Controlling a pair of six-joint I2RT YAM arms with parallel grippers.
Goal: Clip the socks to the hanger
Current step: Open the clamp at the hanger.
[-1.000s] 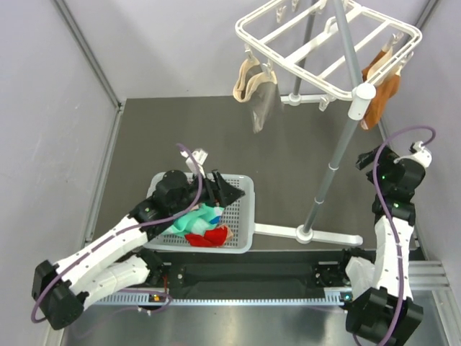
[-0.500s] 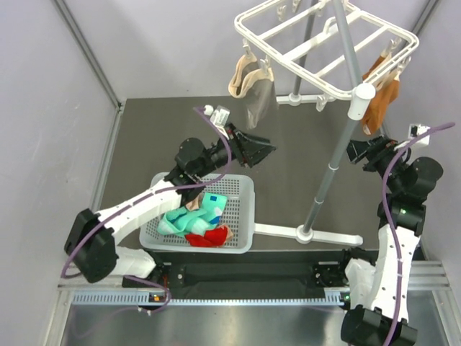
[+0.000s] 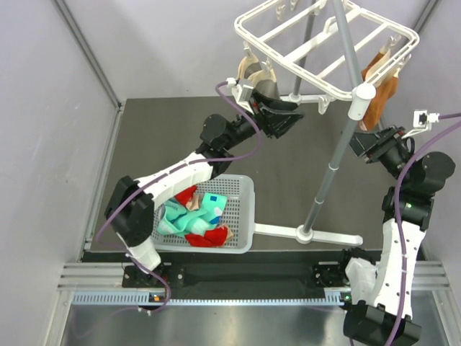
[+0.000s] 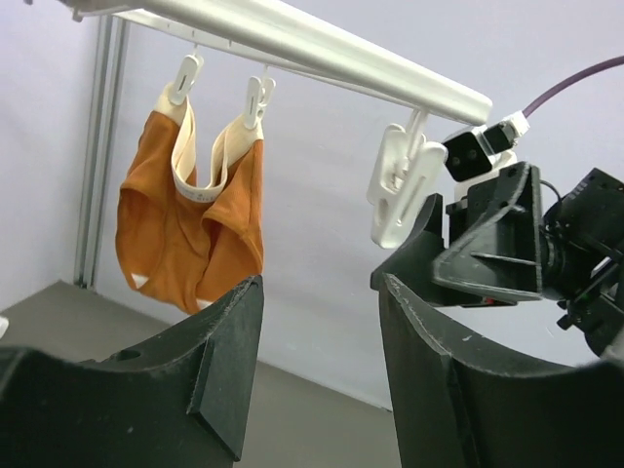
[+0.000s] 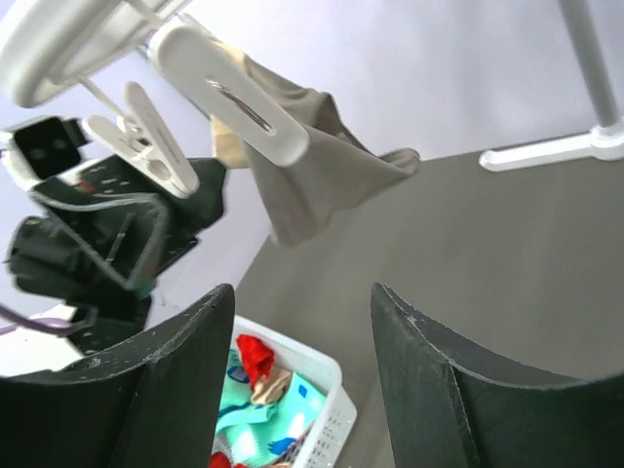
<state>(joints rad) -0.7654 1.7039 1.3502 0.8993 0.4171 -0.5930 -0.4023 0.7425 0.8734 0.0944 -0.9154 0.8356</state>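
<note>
Seemingly crumpled mint-and-red socks (image 3: 204, 214); left end effector (image 4: 317, 297), right end effector (image 5: 302, 300) agape, empty.

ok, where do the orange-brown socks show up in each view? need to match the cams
Top external: the orange-brown socks are at upper right, hanging from the right end of the hanger.
Left wrist: left of centre, hanging from two clips on the rail.
Right wrist: not in it.
Shared landmark: the hanger's white frame, along the top of the left wrist view and in the upper left corner of the right wrist view.
</note>
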